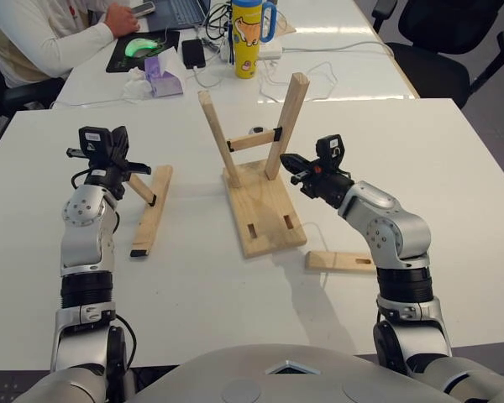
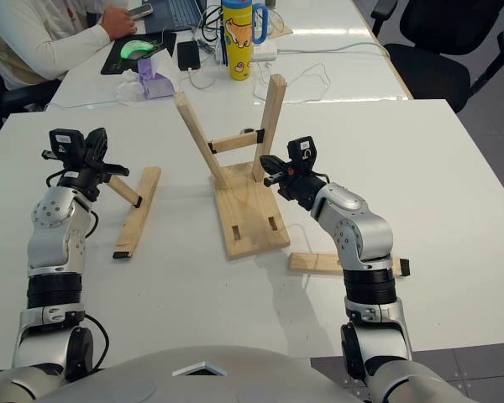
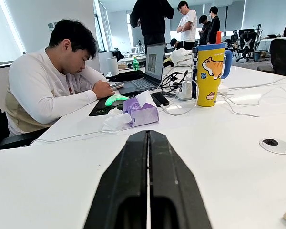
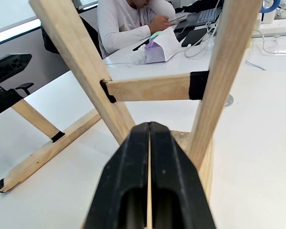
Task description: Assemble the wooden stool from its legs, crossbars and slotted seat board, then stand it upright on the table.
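Note:
The slotted seat board lies flat mid-table. Two legs stand up from its far end, joined by a crossbar. My right gripper is shut with nothing in it, its tip just beside the base of the right-hand leg; the right wrist view has its fingers in front of the crossbar. To the left, another leg lies flat with a crossbar slanting up from it. My left gripper hovers shut at that crossbar's upper end, holding nothing. A loose leg lies under my right arm.
Beyond the far table edge stand a yellow tumbler, a purple tissue box and cables, with a person working at a laptop. A cable grommet sits behind the stool. The table's near and right parts offer free room.

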Robot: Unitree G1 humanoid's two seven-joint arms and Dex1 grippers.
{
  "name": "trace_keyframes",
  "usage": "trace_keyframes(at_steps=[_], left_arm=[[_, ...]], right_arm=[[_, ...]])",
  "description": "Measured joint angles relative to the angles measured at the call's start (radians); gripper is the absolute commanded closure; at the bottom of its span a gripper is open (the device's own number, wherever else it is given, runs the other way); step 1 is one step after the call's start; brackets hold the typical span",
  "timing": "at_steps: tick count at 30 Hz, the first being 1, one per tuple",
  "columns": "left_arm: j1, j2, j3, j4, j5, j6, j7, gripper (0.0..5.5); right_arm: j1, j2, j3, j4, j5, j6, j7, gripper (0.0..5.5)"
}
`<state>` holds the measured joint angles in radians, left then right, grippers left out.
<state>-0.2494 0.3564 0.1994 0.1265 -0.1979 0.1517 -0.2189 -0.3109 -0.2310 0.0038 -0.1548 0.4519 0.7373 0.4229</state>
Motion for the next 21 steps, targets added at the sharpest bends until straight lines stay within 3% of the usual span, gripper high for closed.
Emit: trace_keyframes(at_steps=[6, 13, 21], left_arm=[[-0.002, -0.030, 0.033, -0.057, -0.056, 0.037, 0.011, 5.48], [-0.027, 0.040, 0.202, -0.101, -0.122, 0.069, 0.047, 5.48], [0.276, 0.139, 0.122, -0.117, -0.145, 0.404, -0.149, 4.31]], right_arm=[[0.002, 0.002, -0.001, 0.001, 0.000, -0.002, -0.001, 5.50], [0.007, 0.012, -0.027, 0.001, 0.000, -0.005, -0.015, 5.50], [0.028, 0.013, -0.036, 0.000, -0.002, -0.006, -0.034, 5.50]])
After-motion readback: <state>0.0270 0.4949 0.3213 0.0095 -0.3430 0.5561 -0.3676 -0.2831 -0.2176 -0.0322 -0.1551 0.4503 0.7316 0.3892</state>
